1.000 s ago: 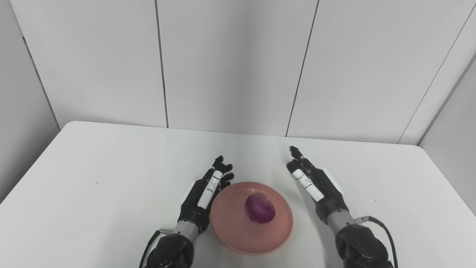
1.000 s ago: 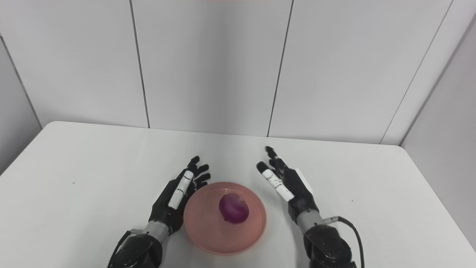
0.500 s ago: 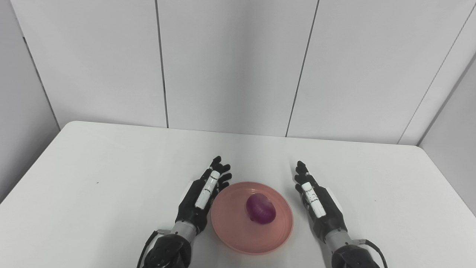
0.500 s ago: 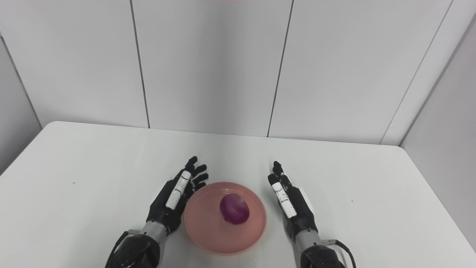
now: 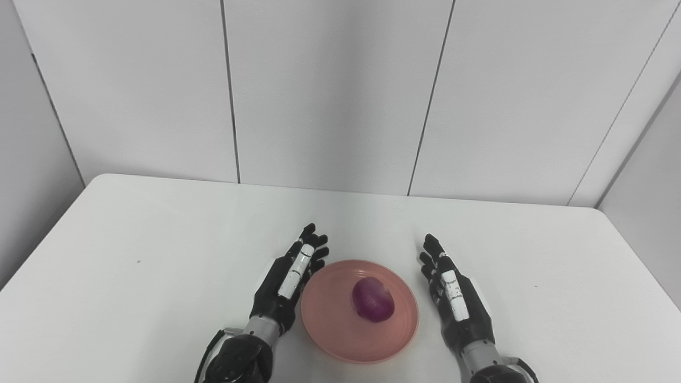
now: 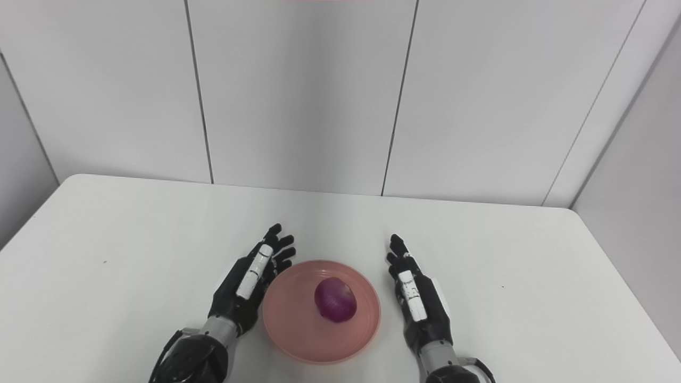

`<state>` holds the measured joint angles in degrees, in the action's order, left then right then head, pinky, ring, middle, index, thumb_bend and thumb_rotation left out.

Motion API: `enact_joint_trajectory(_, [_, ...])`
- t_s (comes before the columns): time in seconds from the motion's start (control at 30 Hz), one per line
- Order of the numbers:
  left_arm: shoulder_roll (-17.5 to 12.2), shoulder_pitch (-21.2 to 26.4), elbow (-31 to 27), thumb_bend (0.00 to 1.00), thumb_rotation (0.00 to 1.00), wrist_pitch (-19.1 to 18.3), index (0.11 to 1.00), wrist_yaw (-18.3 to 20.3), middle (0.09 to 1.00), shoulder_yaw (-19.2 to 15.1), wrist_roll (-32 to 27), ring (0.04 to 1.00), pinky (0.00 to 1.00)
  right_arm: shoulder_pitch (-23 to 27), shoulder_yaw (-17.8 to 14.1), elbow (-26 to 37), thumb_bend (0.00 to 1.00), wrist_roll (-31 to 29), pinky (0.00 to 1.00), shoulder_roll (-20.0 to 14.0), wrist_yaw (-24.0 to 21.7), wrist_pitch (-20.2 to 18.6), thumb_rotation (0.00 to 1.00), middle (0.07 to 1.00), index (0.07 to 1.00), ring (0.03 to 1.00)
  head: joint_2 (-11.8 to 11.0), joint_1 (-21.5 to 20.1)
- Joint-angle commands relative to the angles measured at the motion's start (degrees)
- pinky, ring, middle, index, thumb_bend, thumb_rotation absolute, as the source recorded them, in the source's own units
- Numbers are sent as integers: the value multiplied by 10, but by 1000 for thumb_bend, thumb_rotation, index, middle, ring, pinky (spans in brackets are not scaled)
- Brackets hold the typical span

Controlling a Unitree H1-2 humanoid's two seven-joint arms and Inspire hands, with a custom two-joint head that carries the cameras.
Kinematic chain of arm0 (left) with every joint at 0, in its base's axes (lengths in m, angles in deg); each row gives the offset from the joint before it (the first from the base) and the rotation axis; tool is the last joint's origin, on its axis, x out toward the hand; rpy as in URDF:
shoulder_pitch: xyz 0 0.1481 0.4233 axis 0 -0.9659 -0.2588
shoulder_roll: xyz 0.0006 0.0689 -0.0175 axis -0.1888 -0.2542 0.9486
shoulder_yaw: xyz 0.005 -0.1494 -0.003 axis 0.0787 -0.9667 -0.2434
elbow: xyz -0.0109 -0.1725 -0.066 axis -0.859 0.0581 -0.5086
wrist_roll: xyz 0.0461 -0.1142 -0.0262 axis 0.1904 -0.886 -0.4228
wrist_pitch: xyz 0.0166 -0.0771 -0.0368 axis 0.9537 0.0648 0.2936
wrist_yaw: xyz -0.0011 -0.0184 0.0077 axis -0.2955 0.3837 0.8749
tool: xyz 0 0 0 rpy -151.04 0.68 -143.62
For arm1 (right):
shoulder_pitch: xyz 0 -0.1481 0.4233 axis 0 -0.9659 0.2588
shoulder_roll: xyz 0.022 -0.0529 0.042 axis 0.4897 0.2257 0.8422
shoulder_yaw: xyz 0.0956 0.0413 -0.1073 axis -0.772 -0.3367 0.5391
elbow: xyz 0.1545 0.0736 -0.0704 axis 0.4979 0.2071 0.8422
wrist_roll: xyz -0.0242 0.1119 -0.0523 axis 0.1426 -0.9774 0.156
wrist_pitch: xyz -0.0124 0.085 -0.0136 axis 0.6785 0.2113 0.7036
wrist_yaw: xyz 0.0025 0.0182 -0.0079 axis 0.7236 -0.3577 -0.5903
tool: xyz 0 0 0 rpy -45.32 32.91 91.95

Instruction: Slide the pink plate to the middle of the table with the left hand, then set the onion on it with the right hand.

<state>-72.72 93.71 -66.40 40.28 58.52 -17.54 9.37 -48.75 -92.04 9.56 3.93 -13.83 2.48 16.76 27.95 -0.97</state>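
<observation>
1. The white table [image 5: 133, 239] is filling the lower part of both head views, with grey wall panels [image 5: 330, 90] standing behind its far edge.
2. The left hand [image 5: 284, 282] is lying just beside the left rim of the pink plate, its arm coming in from the bottom left. Its fingers [image 5: 314, 247] are spread apart and stretching away from the robot, gripping nothing. Whether its side is touching the rim or only sitting very close cannot be told.
3. The pink plate [image 5: 330, 324] is sitting flat on the table near the front edge, about midway across the table's width, between the two hands.
4. The red onion [image 5: 373, 299] is resting on the plate, a little right of its centre and toward its far side. Neither hand is touching it.
5. The right hand [image 5: 457, 306] is lying just beside the plate's right rim, a narrow strip of table showing between them. Its fingers [image 5: 433, 250] are extended and slightly apart, pointing toward the far wall, and it is empty.
6. The right part of the table is lying bare out to its rounded corner.
</observation>
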Motion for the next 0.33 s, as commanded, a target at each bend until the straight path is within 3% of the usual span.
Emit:
enact_joint_trajectory(0.0, [-2, -31, 19, 632, 788, -13, 940, -28, 937, -8, 15, 930, 922, -17, 8, -26, 928, -7, 1000, 10, -1, -11, 837, 980, 961, 986, 1, 0])
enact_joint_trajectory(0.13, [-3, -35, 20, 639, 846, 12, 958, -37, 992, -8, 28, 981, 990, -14, 11, -39, 923, -7, 1000, 9, 1, -4, 846, 995, 974, 1000, 1, 0])
enact_joint_trajectory(0.3, [-1, -40, 10, 636, 835, 12, 976, -43, 1000, -8, 36, 1000, 1000, -13, 7, -45, 931, -8, 1000, 13, 9, 0, 833, 995, 973, 1000, 1, -1])
